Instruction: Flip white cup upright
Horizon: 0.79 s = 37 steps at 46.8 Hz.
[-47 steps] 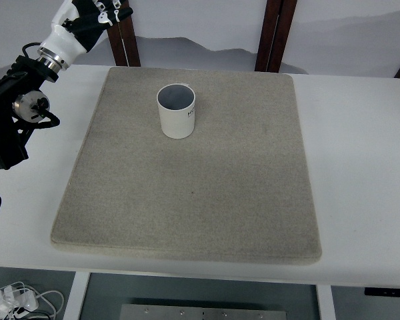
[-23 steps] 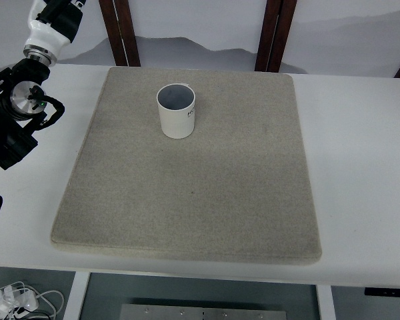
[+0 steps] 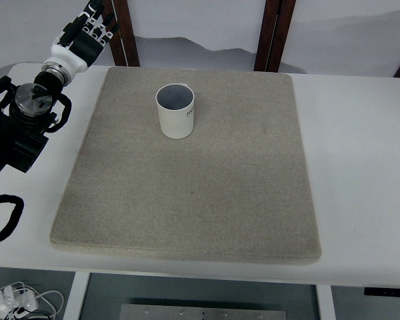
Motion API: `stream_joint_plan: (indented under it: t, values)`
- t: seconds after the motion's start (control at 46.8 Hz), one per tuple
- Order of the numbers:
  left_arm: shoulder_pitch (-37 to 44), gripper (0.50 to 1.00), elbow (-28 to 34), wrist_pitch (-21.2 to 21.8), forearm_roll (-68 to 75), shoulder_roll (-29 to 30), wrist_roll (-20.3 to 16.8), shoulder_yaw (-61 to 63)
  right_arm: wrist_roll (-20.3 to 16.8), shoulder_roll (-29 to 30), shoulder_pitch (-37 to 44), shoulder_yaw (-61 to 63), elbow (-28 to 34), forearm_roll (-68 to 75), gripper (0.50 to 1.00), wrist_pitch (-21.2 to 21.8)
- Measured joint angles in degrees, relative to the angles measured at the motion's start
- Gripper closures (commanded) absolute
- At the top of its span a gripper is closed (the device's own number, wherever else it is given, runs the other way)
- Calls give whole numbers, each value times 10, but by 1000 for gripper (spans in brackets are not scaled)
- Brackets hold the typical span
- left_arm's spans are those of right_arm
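White cup upright on the mat, left hand clear of it

The short white cylindrical plastic cup point(image 3: 176, 111) stands mouth-up on the far part of the grey felt mat point(image 3: 193, 193), which lies on the white surface point(image 3: 360, 167); it has not shifted over the last second, so the flip looks complete. The robot's left hand point(image 3: 88, 31), black and white, has swung about at the far left corner, well apart from the cup, fingers loosely extended and holding nothing. The right hand is not in view
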Motion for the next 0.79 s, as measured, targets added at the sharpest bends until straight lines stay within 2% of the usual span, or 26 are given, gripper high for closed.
stream_joint_plan:
  t: [0.192,0.427,0.79]
  values:
    - [6,504,8,24,-8,-12,10,-29,0,0,0,-1,0,-1,548,0]
    - [7,504,10,33,-34,-12,10,-28,0,0,0,0,0,-1,548,0]
    - [-8,504,10,29,45,-5,-16,29,0,0,0,0,1,-1,548,1]
